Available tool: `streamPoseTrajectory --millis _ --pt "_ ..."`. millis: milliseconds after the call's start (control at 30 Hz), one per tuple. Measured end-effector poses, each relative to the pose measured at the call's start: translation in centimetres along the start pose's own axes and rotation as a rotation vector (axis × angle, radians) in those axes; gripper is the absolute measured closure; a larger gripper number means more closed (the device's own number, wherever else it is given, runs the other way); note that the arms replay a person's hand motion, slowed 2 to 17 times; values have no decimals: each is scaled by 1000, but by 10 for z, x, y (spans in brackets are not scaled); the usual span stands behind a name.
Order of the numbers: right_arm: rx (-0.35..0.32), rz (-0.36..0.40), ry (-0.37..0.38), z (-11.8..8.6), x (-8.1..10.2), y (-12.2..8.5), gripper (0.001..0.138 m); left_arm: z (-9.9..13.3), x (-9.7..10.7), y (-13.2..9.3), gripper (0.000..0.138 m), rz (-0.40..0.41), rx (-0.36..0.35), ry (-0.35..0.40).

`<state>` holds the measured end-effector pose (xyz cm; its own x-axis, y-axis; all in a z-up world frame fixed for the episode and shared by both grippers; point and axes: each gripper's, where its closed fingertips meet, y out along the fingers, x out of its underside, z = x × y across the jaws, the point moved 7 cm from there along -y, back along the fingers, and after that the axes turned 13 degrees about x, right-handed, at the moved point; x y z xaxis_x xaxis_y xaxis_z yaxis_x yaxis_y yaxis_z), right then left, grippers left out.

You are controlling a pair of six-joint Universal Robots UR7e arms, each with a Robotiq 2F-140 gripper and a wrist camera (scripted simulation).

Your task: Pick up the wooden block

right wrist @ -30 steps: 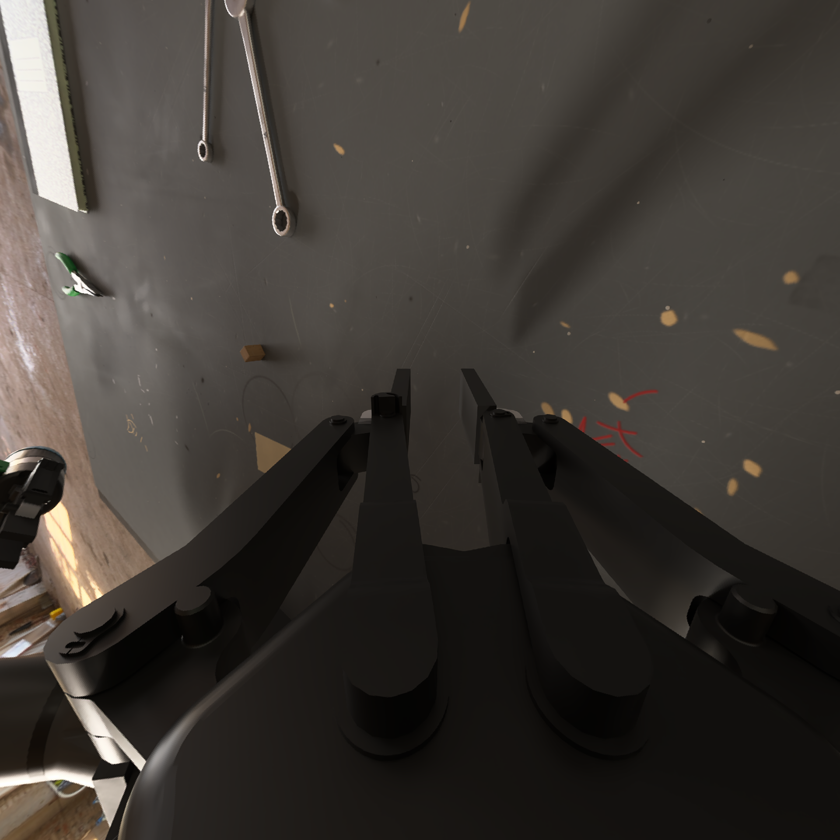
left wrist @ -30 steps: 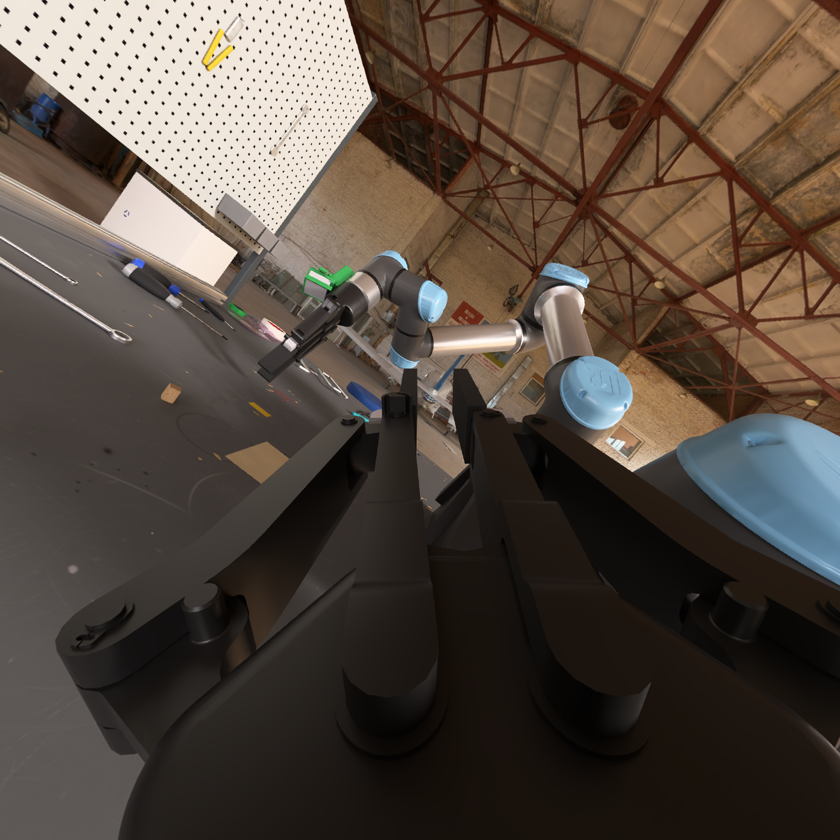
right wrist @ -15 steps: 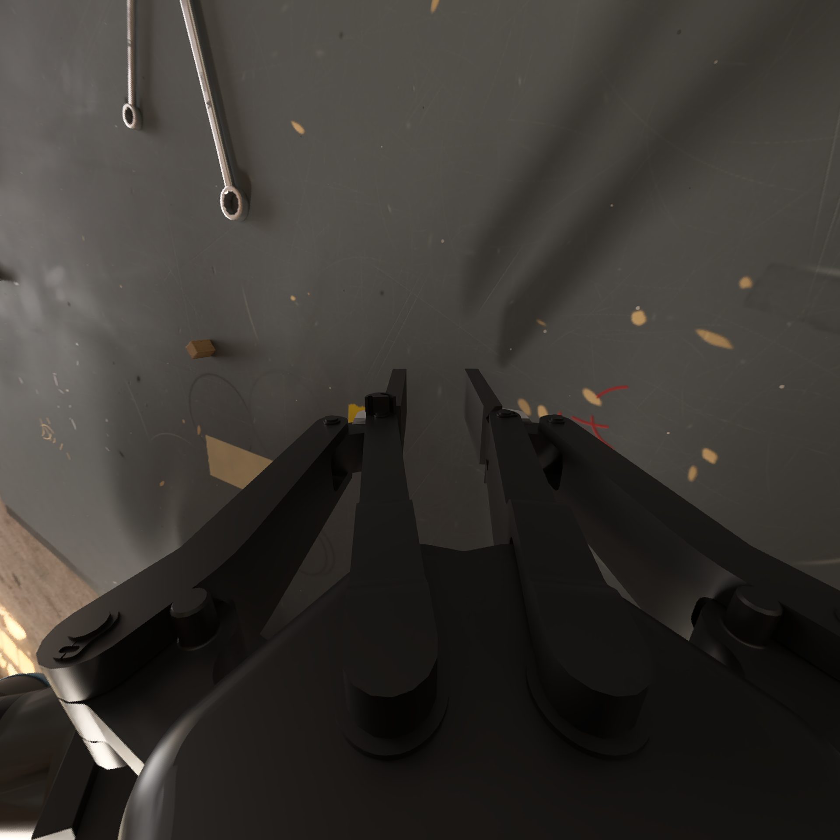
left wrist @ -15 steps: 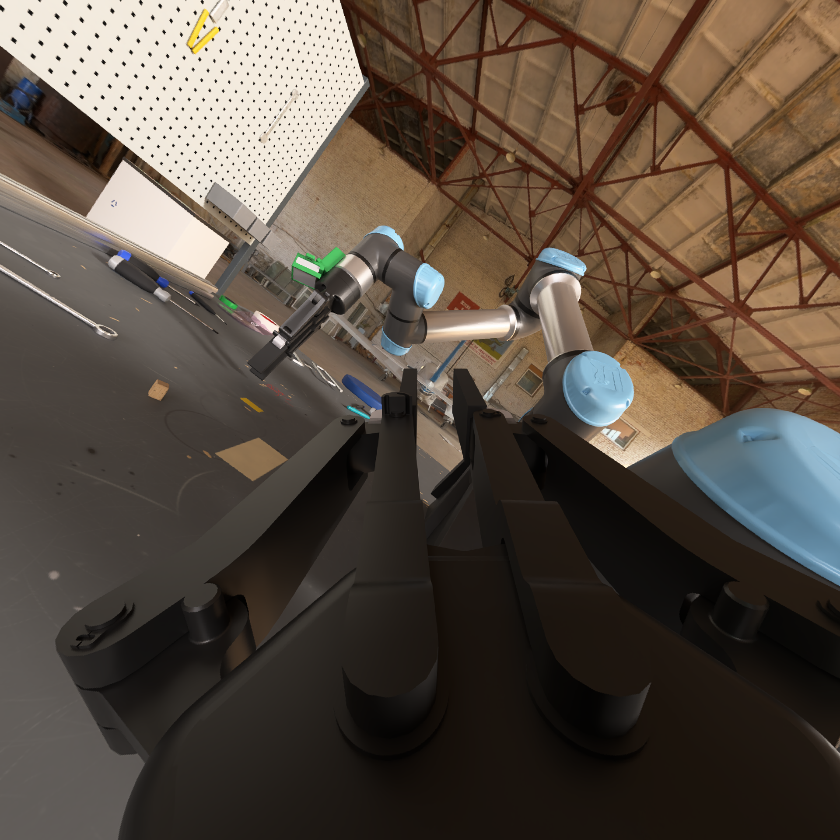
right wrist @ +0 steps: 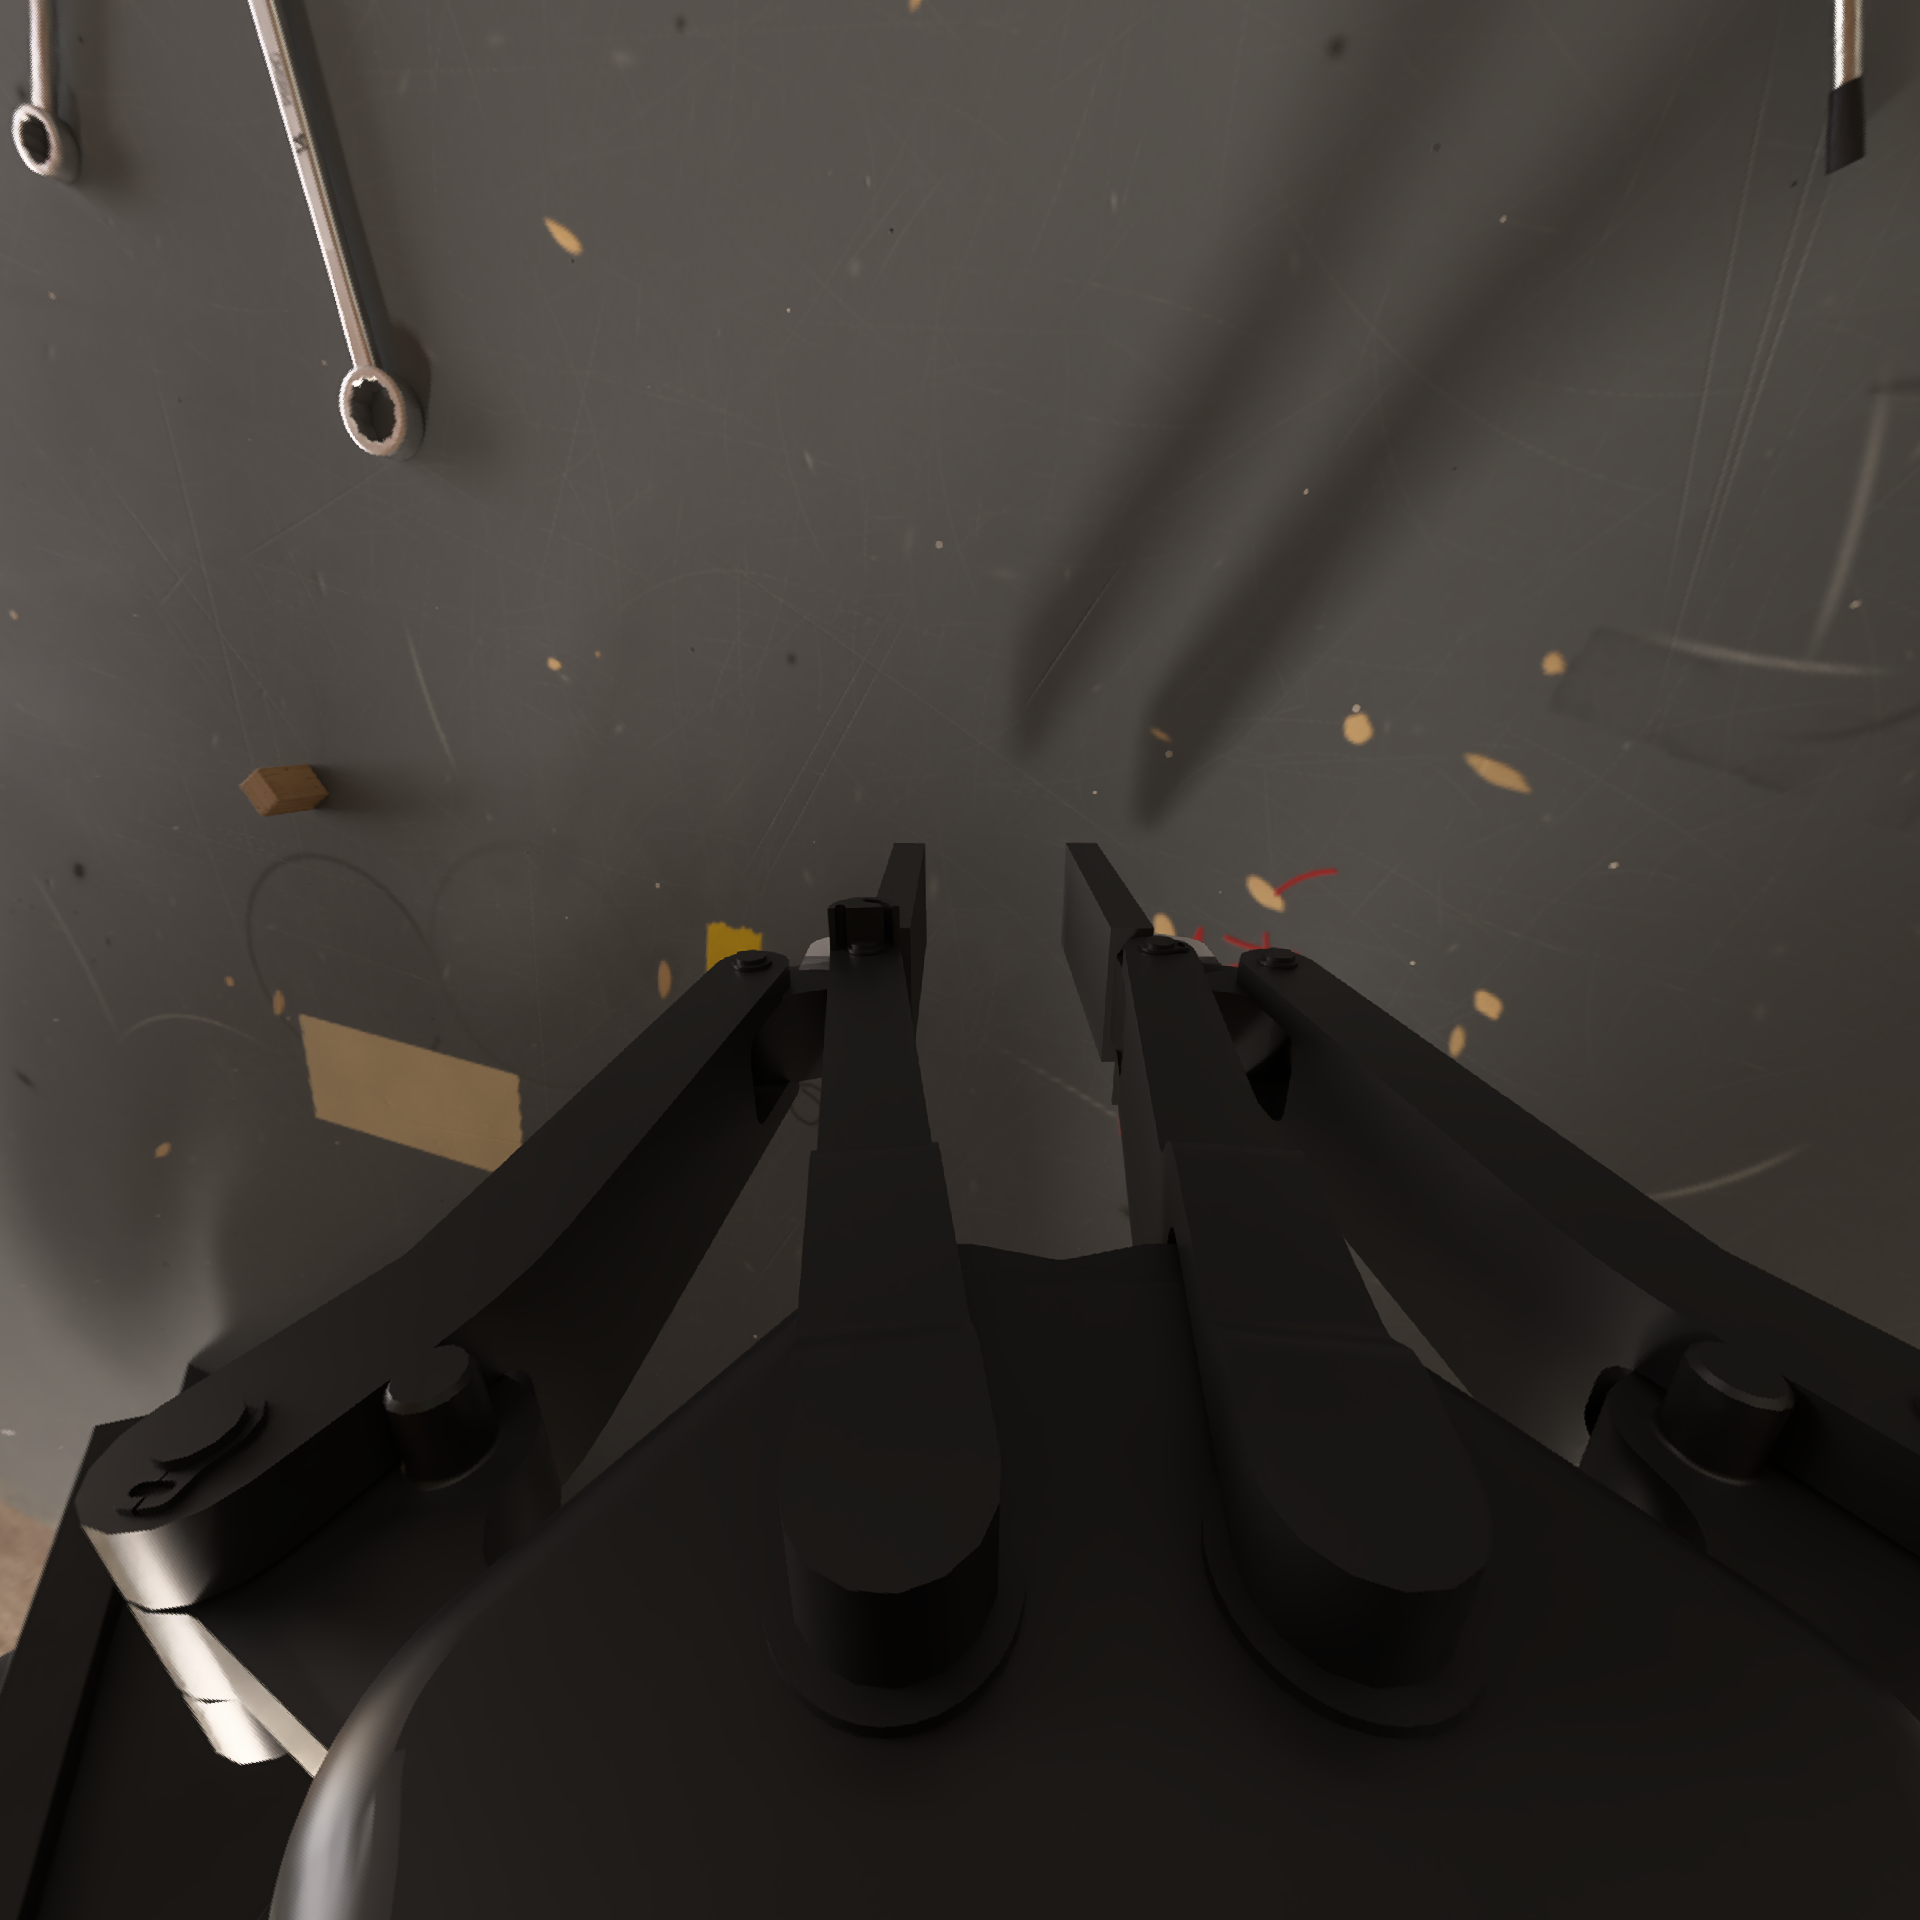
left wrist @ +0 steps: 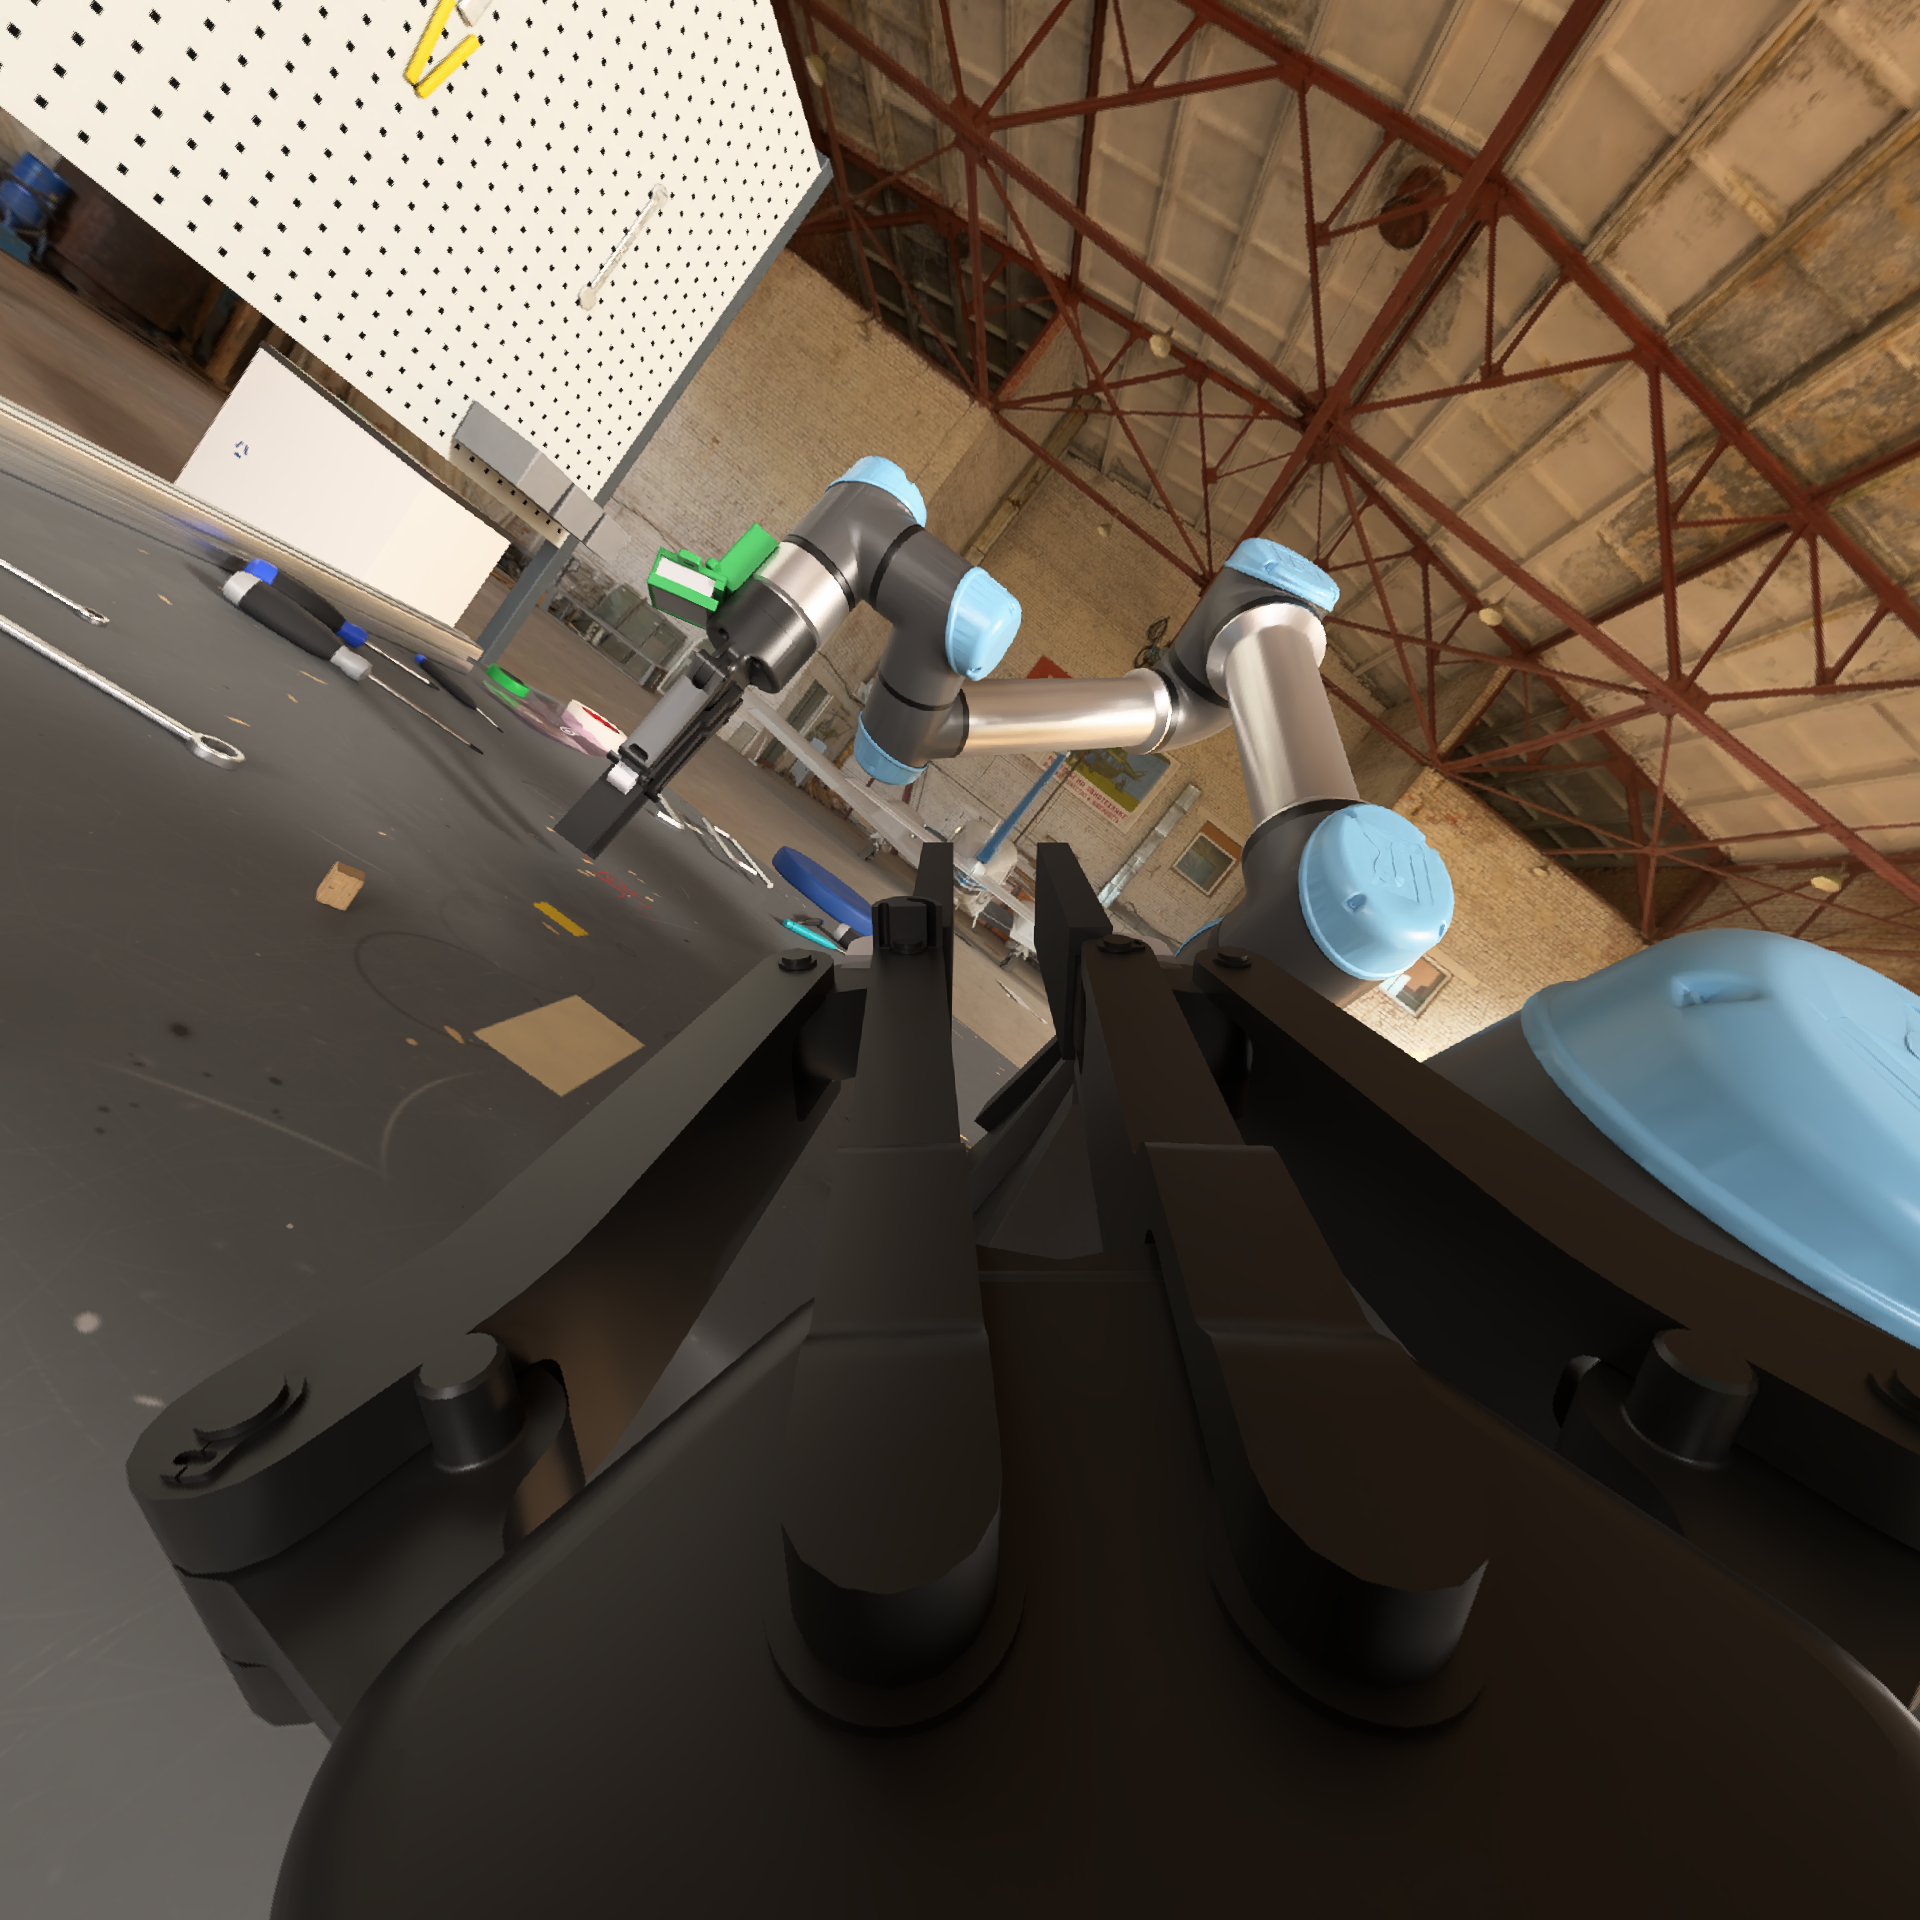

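The wooden block [left wrist: 340, 886] is a small tan cube lying alone on the dark table [left wrist: 208, 1091]. It also shows in the right wrist view [right wrist: 283, 790], left of and a little beyond my right fingertips. My right gripper [right wrist: 995, 883] hangs above the table, pointing down, jaws a narrow gap apart and empty. From the left wrist view, the right gripper [left wrist: 601, 821] hovers just off the table, to the right of the block. My left gripper [left wrist: 994, 883] is farther back, jaws a narrow gap apart, holding nothing.
Two wrenches [right wrist: 353, 301] [right wrist: 42, 125] lie beyond the block. Screwdrivers [left wrist: 296, 623], a white box [left wrist: 343, 520] and a pegboard [left wrist: 364, 208] line the far edge. A tan patch [right wrist: 410, 1091] and a yellow tape mark [right wrist: 727, 940] lie flat on the table.
The right gripper has come lower toward the table, and the block and wrenches have slid left in its view. Its jaws have spread slightly. The left wrist view has shifted only a little.
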<state>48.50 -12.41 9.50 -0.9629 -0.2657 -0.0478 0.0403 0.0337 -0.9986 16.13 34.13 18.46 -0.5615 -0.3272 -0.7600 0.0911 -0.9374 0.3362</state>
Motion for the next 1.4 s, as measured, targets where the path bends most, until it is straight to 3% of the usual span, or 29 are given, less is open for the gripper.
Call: streamPoseTrajectory --millis 333,733,967,1100,1300,1400 --pt "102 44 -38 -2 -2 -9 103 3 0 1 117 1 6 5" --pt "269 172 -115 -10 -4 -33 104 8 -1 1 117 0 7 17" --pt "405 303 -179 -20 -1 -59 104 10 -1 1 117 -1 4 28" --pt "451 396 -209 -31 4 -76 105 11 -2 1 117 -2 1 35" --pt "449 561 -240 -53 13 -102 105 13 -2 1 117 -4 -3 47" --pt "406 649 -257 -67 19 -114 105 13 -3 2 117 -5 -6 53"
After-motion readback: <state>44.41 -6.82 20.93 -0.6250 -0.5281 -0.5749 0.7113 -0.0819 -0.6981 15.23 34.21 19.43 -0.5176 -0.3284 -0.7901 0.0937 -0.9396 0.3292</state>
